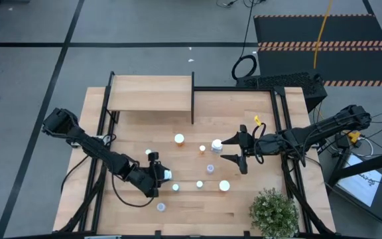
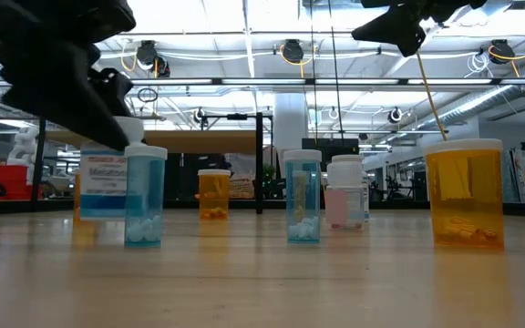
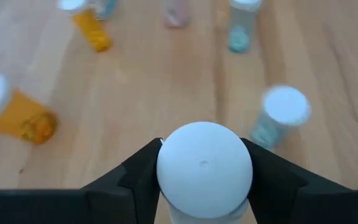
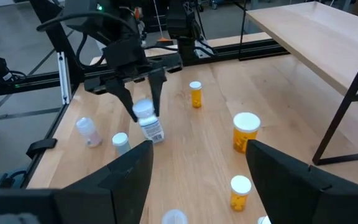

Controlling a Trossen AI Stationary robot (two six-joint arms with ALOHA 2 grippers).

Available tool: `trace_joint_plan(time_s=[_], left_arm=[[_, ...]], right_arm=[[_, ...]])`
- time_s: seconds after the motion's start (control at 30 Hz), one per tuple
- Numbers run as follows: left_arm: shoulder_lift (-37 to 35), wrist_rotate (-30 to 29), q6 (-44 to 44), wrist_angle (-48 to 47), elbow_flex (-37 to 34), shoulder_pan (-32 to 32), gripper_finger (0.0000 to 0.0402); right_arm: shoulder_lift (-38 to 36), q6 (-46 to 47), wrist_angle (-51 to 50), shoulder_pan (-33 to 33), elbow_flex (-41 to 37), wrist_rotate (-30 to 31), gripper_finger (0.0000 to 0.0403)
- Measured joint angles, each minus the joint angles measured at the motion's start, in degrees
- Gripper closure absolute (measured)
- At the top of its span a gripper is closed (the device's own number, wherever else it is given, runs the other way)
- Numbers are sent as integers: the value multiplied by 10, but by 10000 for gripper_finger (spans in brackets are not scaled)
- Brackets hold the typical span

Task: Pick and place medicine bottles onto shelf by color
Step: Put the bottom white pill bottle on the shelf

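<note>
Light-wood shelf (image 1: pixel 150 93) with nothing on its board: sorting judged barely begun. Forward of the shelf, on the side away from its black upright panel (image 1: pixel 192 99), left gripper (image 1: pixel 156 174) clamped on a white bottle (image 3: pixel 204 165), fingers pressing the cap from both sides. Tilted in the grip, probably just clear of the wood, though hard to say from above. Grasp step judged done, with lift and carry to follow.

Calls next for a straight lift before any sideways travel, then a run toward the shelf over the loose bottles, and an upright set-down with room left for the other colours. Risk judged: a round cap slipping in a tilted hold.

Right gripper (image 1: pixel 234 151) forward of the shelf's panel end, fingers apart, nothing between them, a white-capped bottle (image 1: pixel 217 145) just beside its tips.

Around all this, a workshop: grey floor, ceiling lights, a black mat with striped edges (image 1: pixel 323 40) beyond the shelf. Pale wooden table (image 1: pixel 128 136) on a black frame. Green potted plant (image 1: pixel 272 211) at the corner farthest from the shelf. Between shelf and plant, scattered bottles well apart: an orange one (image 1: pixel 179 139) nearest the shelf, a smaller orange one (image 1: pixel 202 149), several bluish-clear ones (image 1: pixel 211 168).
</note>
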Motion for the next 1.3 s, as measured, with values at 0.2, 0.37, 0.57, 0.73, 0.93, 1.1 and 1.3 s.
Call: trace_joint_plan(time_s=[0.2, 0.37, 0.57, 0.73, 0.93, 1.1, 1.3], left_arm=[[0, 20, 37, -7, 0, 1, 209], [0, 20, 39, -8, 0, 1, 194], [-16, 23, 37, -3, 0, -1, 218], [-56, 27, 75, -10, 0, 0, 223], [-137, 29, 104, -30, 0, 16, 197], [-223, 63, 116, -56, 0, 40, 221], [-323, 67, 190, -75, 2, 97, 224]], right_arm=[[0, 0, -1, 0, 0, 0, 149], [0, 0, -4, 0, 0, 0, 149], [0, 0, -5, 0, 0, 0, 149], [0, -13, -6, 0, 0, 0, 149], [0, -20, -6, 0, 0, 1, 149], [0, -40, -5, 0, 0, 1, 149], [0, -97, -5, 0, -1, 1, 149]])
